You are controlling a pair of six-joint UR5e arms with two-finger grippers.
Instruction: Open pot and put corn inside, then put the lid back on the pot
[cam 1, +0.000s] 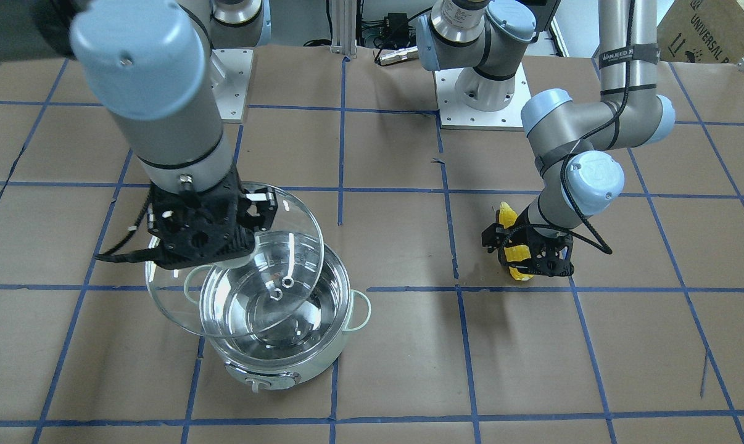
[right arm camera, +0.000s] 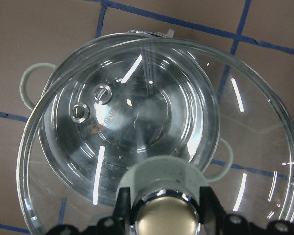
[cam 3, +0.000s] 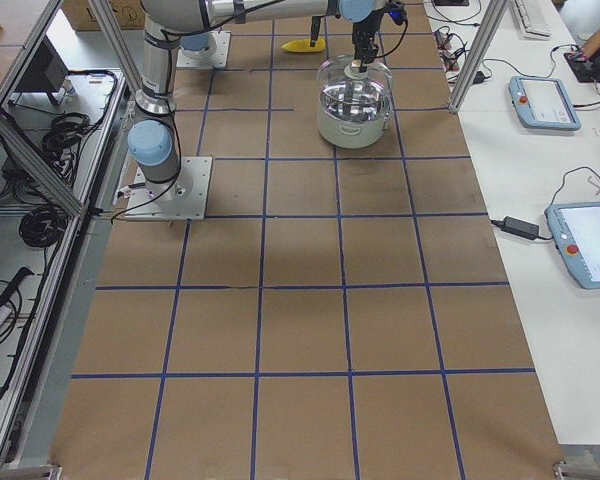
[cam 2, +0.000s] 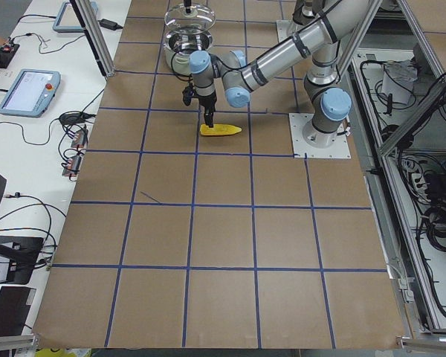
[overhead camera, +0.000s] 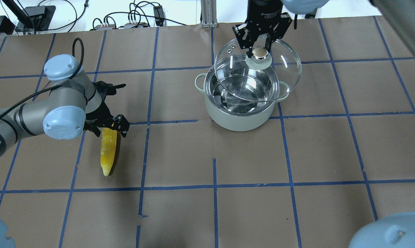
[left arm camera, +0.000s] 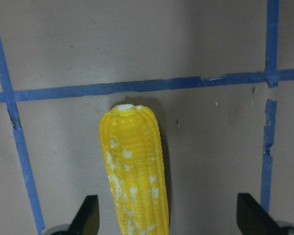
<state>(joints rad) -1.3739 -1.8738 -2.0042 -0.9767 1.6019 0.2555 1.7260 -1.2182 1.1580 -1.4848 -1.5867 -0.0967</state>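
The pot [overhead camera: 240, 117] stands open on the table, its steel inside bare. My right gripper [overhead camera: 260, 51] is shut on the knob of the glass lid [overhead camera: 283, 74] and holds it tilted just above the pot, shifted toward the far right rim. The right wrist view shows the lid [right arm camera: 250, 147] over the pot's handle [right arm camera: 34, 83]. The corn [overhead camera: 109, 151] lies on the table at the left. My left gripper [overhead camera: 107, 129] is open and low over the cob's thick end. In the left wrist view the corn [left arm camera: 134, 166] lies between the spread fingers [left arm camera: 88, 218], nearer the left one.
Brown paper with blue tape lines [overhead camera: 214, 187] covers the table. The two arm bases [cam 1: 480, 92] stand at the robot's edge. Cables and boxes [overhead camera: 131, 20] lie beyond the far edge. Tablets [cam 3: 545, 100] rest on a side bench.
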